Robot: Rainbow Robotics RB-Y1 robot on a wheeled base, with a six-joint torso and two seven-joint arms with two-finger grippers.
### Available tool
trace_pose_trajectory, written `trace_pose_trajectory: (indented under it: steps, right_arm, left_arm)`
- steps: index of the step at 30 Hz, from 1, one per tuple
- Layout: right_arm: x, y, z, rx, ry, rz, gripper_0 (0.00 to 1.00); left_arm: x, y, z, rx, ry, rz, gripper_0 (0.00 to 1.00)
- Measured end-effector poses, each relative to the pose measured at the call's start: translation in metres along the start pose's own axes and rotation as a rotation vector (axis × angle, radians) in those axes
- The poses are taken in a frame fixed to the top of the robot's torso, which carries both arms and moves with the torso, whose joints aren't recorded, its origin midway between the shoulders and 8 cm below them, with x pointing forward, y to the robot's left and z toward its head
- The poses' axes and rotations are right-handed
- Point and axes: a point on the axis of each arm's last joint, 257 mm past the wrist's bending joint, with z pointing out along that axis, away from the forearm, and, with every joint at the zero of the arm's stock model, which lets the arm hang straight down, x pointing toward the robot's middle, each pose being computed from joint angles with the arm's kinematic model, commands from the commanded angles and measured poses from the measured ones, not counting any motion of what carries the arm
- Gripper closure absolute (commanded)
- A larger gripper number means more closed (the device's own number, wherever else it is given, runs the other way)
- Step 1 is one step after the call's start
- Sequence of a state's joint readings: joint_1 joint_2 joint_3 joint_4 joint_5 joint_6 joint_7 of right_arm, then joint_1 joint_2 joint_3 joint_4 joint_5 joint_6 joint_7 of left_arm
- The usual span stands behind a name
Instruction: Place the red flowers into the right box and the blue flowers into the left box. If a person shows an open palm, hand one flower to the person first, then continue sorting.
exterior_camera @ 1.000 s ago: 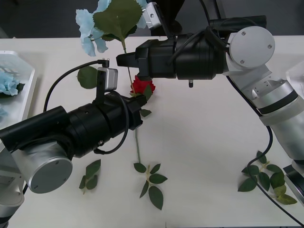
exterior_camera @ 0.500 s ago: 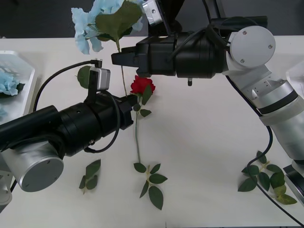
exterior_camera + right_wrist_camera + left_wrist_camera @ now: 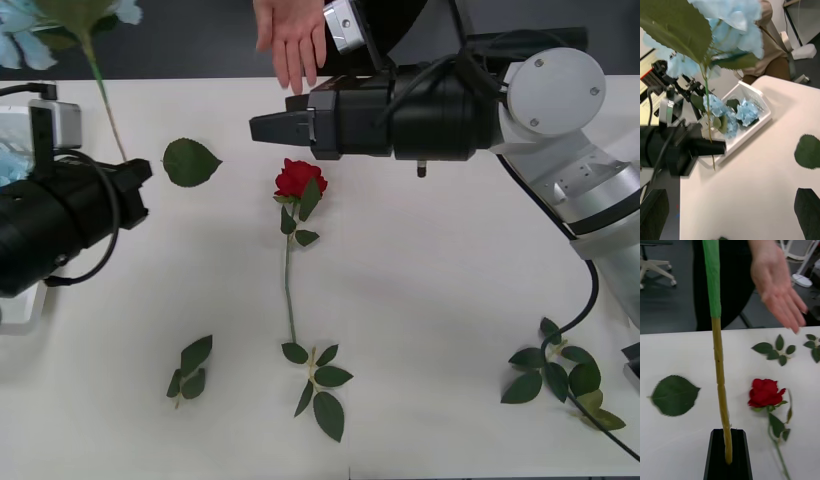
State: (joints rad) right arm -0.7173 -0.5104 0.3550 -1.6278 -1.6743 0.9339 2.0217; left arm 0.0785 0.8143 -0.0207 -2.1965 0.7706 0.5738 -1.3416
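Left gripper (image 3: 140, 172) pinching pale blue flower's green stem (image 3: 103, 95) upright near white left tray (image 3: 752, 123). Red rose (image 3: 299, 180) flat mid-table. Open palm (image 3: 292, 38) beyond. Right gripper (image 3: 265, 127) fingers: wide open.

You were working in an office-like lab: beyond the left end effector (image 3: 728, 450), past the white surface (image 3: 685, 352), stood wheeled office chairs (image 3: 653, 262) on dark carpet (image 3: 670, 311), and a monitor (image 3: 651, 75) with cabling sat nearby.
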Motion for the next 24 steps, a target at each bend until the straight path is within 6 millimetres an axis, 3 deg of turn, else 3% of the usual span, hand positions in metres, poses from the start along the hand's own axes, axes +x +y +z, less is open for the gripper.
trace_pose_trajectory:
  steps: [7, 11, 18, 24]
  right_arm:
    - [0.028, -0.022, -0.047, 0.029, 0.108, -0.091, 0.03]
    - [0.051, -0.029, -0.070, 0.022, 0.153, -0.167, 0.03]
    - [0.093, -0.037, -0.111, 0.013, 0.231, -0.218, 0.03]
    - [0.104, -0.040, -0.138, 0.010, 0.256, -0.258, 0.03]
  left_arm:
    - [0.005, 0.105, -0.055, -0.254, 0.090, -0.024, 1.00]
    - [0.000, 0.145, -0.083, -0.357, 0.106, -0.033, 1.00]
    - [0.002, 0.156, -0.089, -0.381, 0.110, -0.041, 1.00]
    - [0.002, 0.156, -0.089, -0.381, 0.111, -0.041, 1.00]
